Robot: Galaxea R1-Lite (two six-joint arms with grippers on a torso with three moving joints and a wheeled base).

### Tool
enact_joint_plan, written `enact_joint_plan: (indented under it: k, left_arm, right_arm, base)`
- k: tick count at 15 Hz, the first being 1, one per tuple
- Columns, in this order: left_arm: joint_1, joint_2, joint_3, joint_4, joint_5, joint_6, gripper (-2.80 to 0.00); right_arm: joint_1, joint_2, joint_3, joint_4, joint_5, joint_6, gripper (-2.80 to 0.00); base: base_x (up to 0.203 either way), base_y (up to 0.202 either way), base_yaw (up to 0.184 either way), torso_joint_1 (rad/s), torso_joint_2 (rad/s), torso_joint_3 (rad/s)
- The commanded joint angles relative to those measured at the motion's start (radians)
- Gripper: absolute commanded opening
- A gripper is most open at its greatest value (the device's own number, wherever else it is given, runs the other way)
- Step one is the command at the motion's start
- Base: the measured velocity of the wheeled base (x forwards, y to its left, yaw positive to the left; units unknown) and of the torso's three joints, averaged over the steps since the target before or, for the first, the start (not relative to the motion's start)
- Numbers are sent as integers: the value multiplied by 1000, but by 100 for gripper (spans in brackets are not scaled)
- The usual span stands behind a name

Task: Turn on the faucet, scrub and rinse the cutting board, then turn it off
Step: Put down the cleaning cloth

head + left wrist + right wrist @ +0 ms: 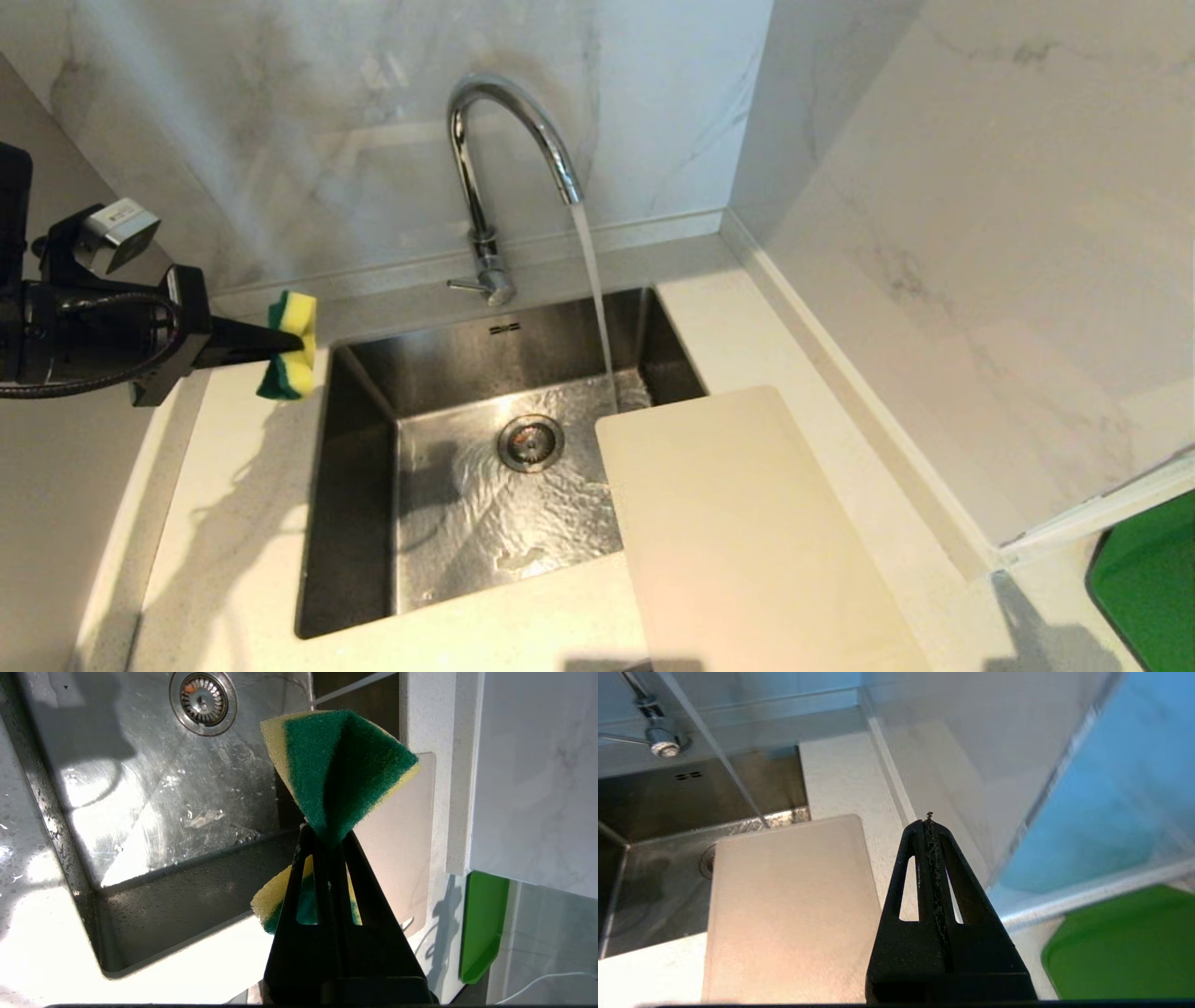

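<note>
The chrome faucet (485,159) stands behind the sink (359,485) and water streams from its spout into the basin. The cream cutting board (738,532) lies on the counter at the sink's right, one corner overhanging the basin. My left gripper (297,343) hovers over the counter left of the sink, shut on a yellow-and-green sponge (289,347) that is pinched and folded between the fingers (369,896). My right gripper (929,823) is out of the head view; its wrist view shows it shut and empty, above the counter at the cutting board's (784,905) right edge.
A bright green flat object (1148,579) lies at the far right behind a wall corner (990,551). Marble walls close in the back and right. The drain (530,442) sits mid-basin, wet with running water. White counter (233,523) surrounds the sink.
</note>
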Motion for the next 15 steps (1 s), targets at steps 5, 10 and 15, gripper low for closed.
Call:
enact_joint_plan:
  k: [5, 10, 15]
  left_arm:
    - [0, 7, 2, 0, -3, -3, -280]
    - [0, 18, 1, -4, -3, -1, -280]
    - [-2, 24, 2, -5, -1, 0, -280]
  right_arm:
    - [-82, -176, 243, -2, 10, 0, -280]
    - [-113, -268, 428, -27, 55, -10, -280]
    - [-114, -272, 527, -77, 78, -22, -280]
  base:
    - [0, 0, 0, 0, 0, 0]
    - [0, 0, 0, 0, 0, 0]
    - [0, 0, 0, 0, 0, 0]
